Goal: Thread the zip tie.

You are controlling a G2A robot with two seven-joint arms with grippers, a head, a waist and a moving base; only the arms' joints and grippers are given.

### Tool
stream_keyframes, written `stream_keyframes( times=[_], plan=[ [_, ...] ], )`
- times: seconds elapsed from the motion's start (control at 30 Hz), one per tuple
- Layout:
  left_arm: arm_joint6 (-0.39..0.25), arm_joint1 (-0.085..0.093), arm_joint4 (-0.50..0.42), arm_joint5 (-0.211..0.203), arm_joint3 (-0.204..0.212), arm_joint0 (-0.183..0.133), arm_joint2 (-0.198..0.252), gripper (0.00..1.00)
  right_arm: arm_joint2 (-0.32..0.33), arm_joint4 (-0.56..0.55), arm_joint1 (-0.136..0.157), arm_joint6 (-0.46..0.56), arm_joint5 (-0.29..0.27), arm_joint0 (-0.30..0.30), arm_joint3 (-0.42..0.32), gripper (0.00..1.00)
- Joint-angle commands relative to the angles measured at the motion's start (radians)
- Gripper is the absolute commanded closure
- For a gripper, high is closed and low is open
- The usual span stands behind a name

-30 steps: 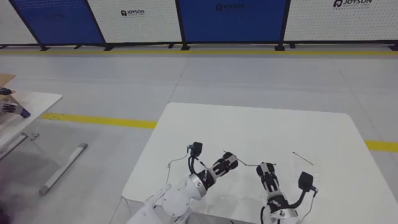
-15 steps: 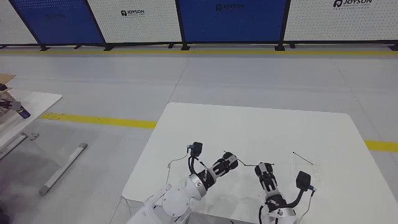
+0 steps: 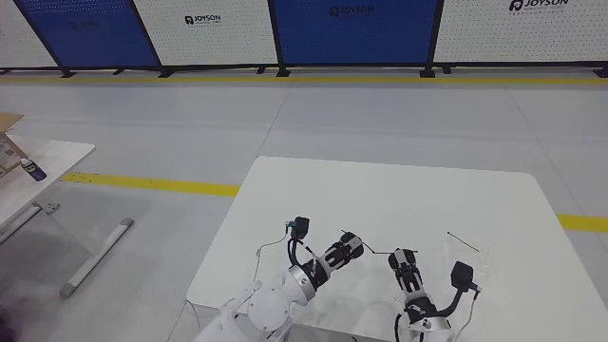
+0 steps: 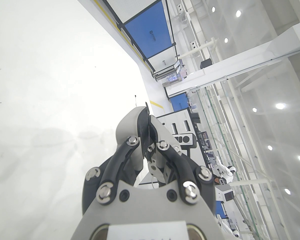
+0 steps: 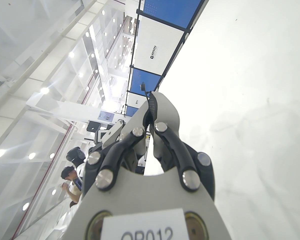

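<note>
A thin black zip tie (image 3: pixel 375 251) spans the gap between my two grippers above the white table (image 3: pixel 399 190), near its front edge. My left gripper (image 3: pixel 348 245) is shut on one end of it. In the left wrist view the strap (image 4: pixel 149 131) runs between the pads of the left gripper (image 4: pixel 147 116), with its thin tip poking out past them. My right gripper (image 3: pixel 403 260) is shut on the other end. In the right wrist view the right gripper (image 5: pixel 151 101) pinches the strap and the zip tie's small head (image 5: pixel 143 85) sticks out beyond the fingertips.
A second black zip tie (image 3: pixel 463 239) lies loose on the table to the right of my right arm. The table's far half is bare white. A smaller table (image 3: pixel 38 166) stands on the floor at the far left, and blue and white panels (image 3: pixel 356 14) line the back.
My right arm has shifted slightly left, toward the left gripper. The left arm has kept still, and both grippers have stayed shut on the zip tie.
</note>
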Motion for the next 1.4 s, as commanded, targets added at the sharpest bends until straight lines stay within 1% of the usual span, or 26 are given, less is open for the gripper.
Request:
stream_keyframes(
  times=[0.0, 0.2, 0.33, 0.57, 0.83, 0.93, 1.0, 1.1, 1.37],
  plan=[
    [0.000, 0.000, 0.000, 0.000, 0.000, 0.000, 0.000, 1.00, 0.000, 0.000, 0.000, 0.000, 0.000, 0.000, 0.000, 1.00],
    [0.005, -0.001, -0.006, -0.002, 0.000, -0.001, 0.003, 1.00, 0.002, 0.022, -0.008, -0.017, 0.003, 0.005, 0.007, 1.00],
    [0.017, -0.003, -0.020, -0.019, -0.001, 0.000, 0.002, 1.00, -0.007, 0.034, -0.015, -0.027, 0.002, 0.012, 0.017, 1.00],
    [0.024, -0.004, -0.016, -0.037, -0.006, 0.010, 0.007, 1.00, -0.018, 0.045, -0.025, -0.031, -0.020, 0.013, 0.019, 1.00],
    [0.030, -0.007, -0.011, -0.052, -0.004, 0.010, 0.022, 1.00, -0.017, 0.056, -0.033, -0.027, -0.038, 0.009, 0.020, 1.00],
    [0.032, -0.007, -0.016, -0.061, -0.003, 0.010, 0.023, 1.00, -0.015, 0.069, -0.036, -0.013, -0.042, 0.010, 0.023, 1.00],
    [0.037, -0.008, -0.023, -0.070, -0.003, 0.011, 0.023, 1.00, -0.012, 0.091, -0.037, 0.012, -0.058, 0.012, 0.028, 1.00],
    [0.065, -0.010, -0.022, -0.069, 0.001, 0.011, 0.019, 1.00, -0.010, 0.095, -0.037, 0.015, -0.060, 0.012, 0.029, 1.00],
    [0.065, -0.010, -0.022, -0.069, 0.001, 0.011, 0.019, 1.00, -0.010, 0.095, -0.037, 0.015, -0.060, 0.012, 0.029, 1.00]
  ],
)
